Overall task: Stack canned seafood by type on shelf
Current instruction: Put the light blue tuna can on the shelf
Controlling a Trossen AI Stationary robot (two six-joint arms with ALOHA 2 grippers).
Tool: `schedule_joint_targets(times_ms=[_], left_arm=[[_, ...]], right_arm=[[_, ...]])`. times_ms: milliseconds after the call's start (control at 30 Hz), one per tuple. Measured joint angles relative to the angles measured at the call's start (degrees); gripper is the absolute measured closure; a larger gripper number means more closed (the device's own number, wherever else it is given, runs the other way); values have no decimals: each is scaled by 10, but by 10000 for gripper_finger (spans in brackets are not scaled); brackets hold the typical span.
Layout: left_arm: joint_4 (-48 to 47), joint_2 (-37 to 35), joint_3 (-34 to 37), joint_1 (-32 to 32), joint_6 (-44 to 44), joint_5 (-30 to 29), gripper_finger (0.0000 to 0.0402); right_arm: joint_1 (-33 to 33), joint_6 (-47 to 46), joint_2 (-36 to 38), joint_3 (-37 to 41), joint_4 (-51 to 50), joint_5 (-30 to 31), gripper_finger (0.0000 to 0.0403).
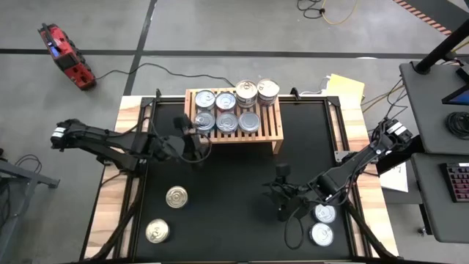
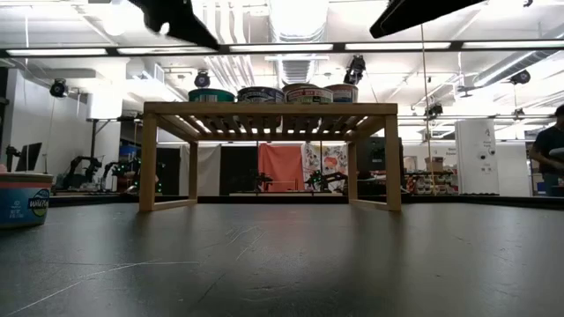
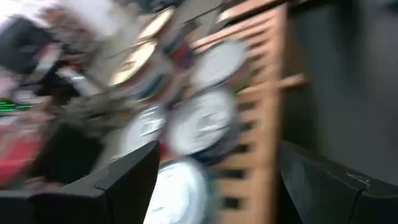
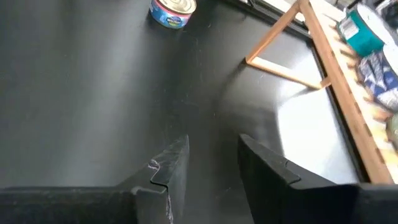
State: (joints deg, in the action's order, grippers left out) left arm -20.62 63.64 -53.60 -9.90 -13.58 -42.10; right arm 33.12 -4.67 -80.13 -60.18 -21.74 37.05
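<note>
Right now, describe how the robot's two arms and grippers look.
Both arms are dark, slim and jointed, with black cables along their links. The left gripper and right gripper each end in two flat, matte-black fingers with squared, stepped tips. The right arm's base carries a silvery fitting.

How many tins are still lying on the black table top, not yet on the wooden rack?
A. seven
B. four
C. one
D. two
B: seen from above, two gold-lidded tins lie on the mat's left and two silver-lidded tins on its right, all off the wooden rack.
</note>
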Motion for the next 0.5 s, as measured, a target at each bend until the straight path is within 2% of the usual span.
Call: schedule_joint_targets(times_ms=[100, 200, 500], left_arm=[[-1, 0, -6, -34, 49, 57, 98], [3, 2, -7, -73, 77, 99, 103], [61, 40, -7, -183, 117, 114, 139]], right_arm=[[0, -27, 1, 0, -16, -17, 286], [0, -46, 1, -4, -32, -89, 294], [4, -127, 2, -24, -61, -258, 323]])
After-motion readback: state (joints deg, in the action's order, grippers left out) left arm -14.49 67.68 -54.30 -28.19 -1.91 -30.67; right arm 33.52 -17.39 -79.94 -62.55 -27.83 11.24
